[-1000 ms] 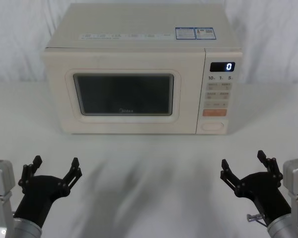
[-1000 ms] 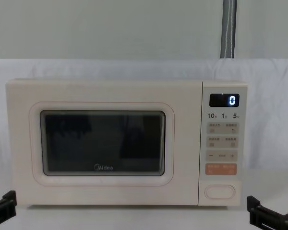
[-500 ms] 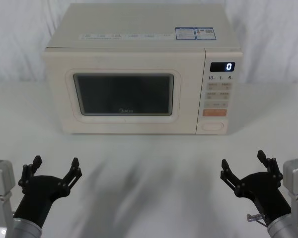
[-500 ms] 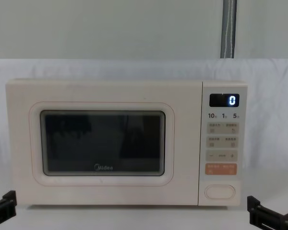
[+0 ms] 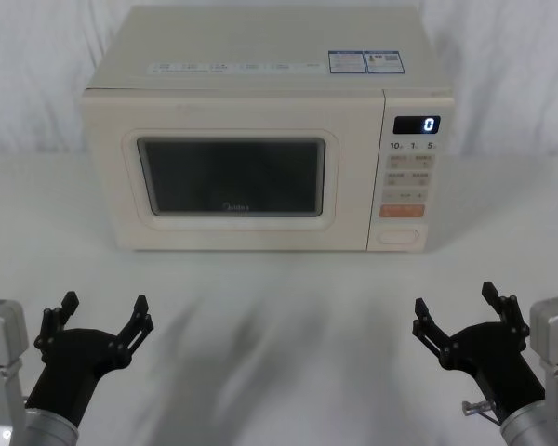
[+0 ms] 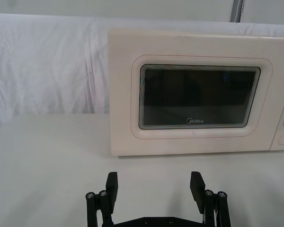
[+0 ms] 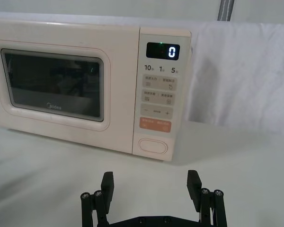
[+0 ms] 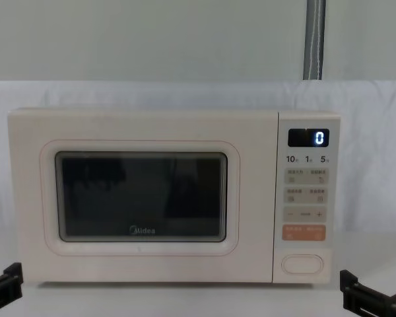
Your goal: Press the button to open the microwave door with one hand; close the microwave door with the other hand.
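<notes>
Head view: my left gripper and right gripper sit low, well in front of the microwave, fingers spread, holding nothing. Microwave door shut; oval button at the panel's bottom, right of the door. Left wrist view: my left gripper released, facing the door. Right wrist view: my right gripper released, facing the button. Chest view: door flush, button below the orange key.

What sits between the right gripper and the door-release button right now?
Nothing: in the head view, bare white table separates the open right gripper from the button low on the microwave's control panel. The right wrist view shows the same bare stretch.
</notes>
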